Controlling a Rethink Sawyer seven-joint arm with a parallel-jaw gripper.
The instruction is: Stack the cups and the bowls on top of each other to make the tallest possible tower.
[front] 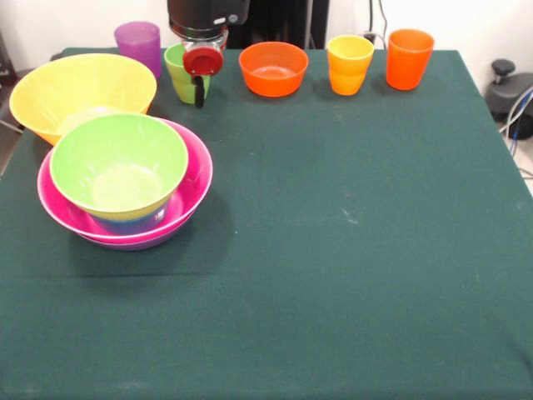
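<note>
Four nested bowls [125, 185] at left; hand [200, 92] over light green cup [181, 73], grip state unclear

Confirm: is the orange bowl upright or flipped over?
Upright. The orange bowl shows its open rim and inside floor facing up, sitting empty on the green tablecloth.

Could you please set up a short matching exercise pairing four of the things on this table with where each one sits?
Things:
1. green bowl
2. purple cup
3. orange bowl
4. orange cup

Places:
A. far right of the back row
B. nested in the pink bowl
C. behind the yellow bowl
D. between green cup and yellow-orange cup

Pairs: 1-B, 2-C, 3-D, 4-A
</note>
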